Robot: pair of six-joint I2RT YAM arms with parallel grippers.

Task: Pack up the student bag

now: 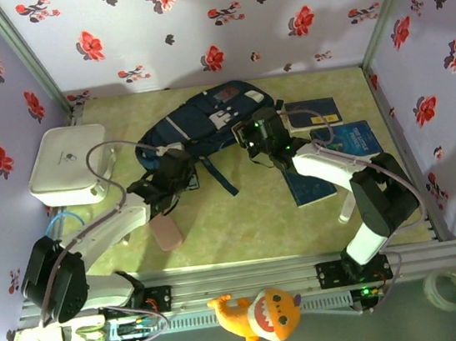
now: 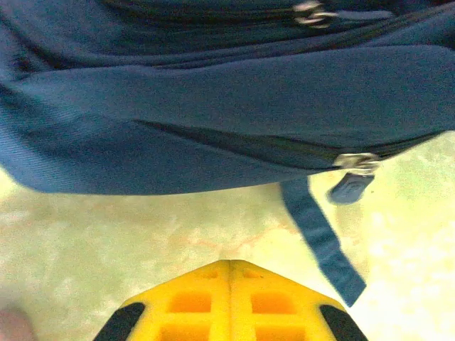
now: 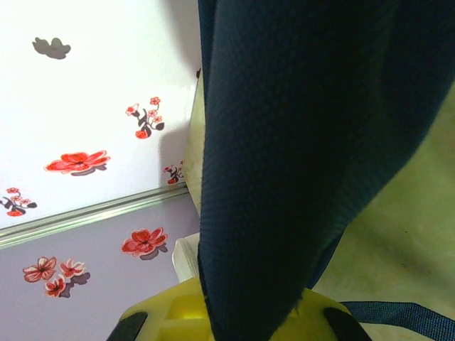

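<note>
Top external view: the student bag (image 1: 200,119) lies on the green table (image 1: 259,217) toward the far wall, between a white rounded box (image 1: 68,166) on the left and blue books (image 1: 350,139) on the right. The left gripper (image 1: 174,176) is at the bag's near left edge, and the right gripper (image 1: 258,133) is at its right end. An orange plush toy (image 1: 260,316) lies by the front rail. Left wrist view: the left gripper (image 2: 229,273) has its yellow fingers pressed together with nothing between them, pointing at the student bag (image 2: 213,106). A zipper pull (image 2: 355,165) and a loose strap (image 2: 320,241) lie just beside the bag's edge. Right wrist view: the right gripper (image 3: 249,316) is clamped on a fold of the student bag (image 3: 284,142), whose navy fabric runs up from between the fingers.
</note>
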